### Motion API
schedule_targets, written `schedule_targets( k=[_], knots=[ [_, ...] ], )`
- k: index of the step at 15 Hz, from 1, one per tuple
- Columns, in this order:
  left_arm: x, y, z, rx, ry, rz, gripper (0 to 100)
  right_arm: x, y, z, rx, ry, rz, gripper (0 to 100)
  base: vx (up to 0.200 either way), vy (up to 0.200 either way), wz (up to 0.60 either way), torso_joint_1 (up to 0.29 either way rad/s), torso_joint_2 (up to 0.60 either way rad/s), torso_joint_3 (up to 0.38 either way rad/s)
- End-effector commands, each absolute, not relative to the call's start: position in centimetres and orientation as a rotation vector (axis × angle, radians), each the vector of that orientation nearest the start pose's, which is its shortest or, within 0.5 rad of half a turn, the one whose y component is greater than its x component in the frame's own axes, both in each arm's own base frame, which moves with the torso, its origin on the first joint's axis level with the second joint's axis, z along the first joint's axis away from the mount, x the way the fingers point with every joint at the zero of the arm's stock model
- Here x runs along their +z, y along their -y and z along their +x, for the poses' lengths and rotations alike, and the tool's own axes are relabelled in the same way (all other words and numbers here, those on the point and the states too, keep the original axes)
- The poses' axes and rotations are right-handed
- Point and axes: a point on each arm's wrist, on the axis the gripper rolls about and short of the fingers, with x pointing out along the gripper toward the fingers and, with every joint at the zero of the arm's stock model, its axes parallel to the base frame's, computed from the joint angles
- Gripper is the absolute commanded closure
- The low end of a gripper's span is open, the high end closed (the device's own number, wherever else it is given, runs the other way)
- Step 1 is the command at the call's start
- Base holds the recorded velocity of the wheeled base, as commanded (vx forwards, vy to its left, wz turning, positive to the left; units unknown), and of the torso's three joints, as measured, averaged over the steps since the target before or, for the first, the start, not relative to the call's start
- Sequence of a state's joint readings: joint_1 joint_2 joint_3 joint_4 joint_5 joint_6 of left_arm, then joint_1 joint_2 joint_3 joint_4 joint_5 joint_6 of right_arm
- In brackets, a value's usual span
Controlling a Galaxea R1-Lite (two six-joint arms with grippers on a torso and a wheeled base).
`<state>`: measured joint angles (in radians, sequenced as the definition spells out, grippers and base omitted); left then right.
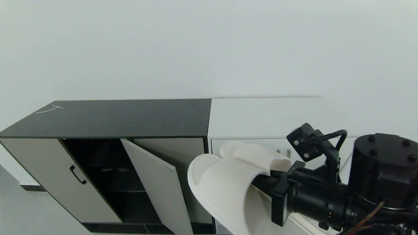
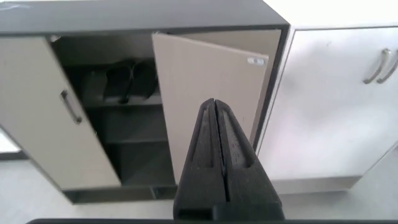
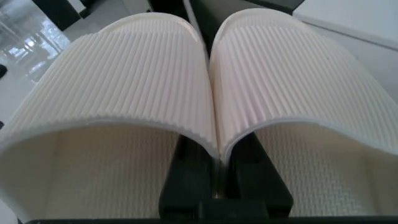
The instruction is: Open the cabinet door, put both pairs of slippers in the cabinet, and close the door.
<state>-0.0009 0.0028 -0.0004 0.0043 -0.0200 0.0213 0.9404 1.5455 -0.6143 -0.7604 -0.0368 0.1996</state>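
Wall (image 1: 209,49) behind 1 cabinet (image 1: 107,117), door (image 1: 156,186) ajar — R pincer (image 3: 217,177) clamps 2 white slippers (image 1: 222,189), L pincer (image 2: 215,124) pressed together.

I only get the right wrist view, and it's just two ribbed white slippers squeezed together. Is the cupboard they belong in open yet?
Observer: Yes. In the head view a door of the black-topped cabinet stands swung open.
Operator: Is anything inside already?
Observer: The left wrist view shows what looks like a dark pair of slippers, high up inside it.
Operator: Where are my white slippers compared with that opening?
Observer: Off to its right, in front of a neighbouring white cabinet.
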Motion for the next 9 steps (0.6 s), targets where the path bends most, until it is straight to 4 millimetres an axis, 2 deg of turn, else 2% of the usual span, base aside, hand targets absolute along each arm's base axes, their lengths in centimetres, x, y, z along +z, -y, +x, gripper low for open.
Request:
schedule_targets(
  k=[1, 9],
  knots=[
    [7.51, 0.04, -2.26, -0.022, -0.007, 0.021, 100, 19.07, -19.91, 14.54, 0.888, -0.217, 0.117, 100, 0.0, 0.2, 0.0, -0.002, 0.0, 0.007],
    [7.55, 0.04, -2.27, -0.022, -0.006, 0.021, 100, 18.88, -19.86, 14.5, 0.891, -0.203, 0.107, 100, 0.0, 0.2, 0.0, 0.002, 0.0, 0.003]
  ],
)
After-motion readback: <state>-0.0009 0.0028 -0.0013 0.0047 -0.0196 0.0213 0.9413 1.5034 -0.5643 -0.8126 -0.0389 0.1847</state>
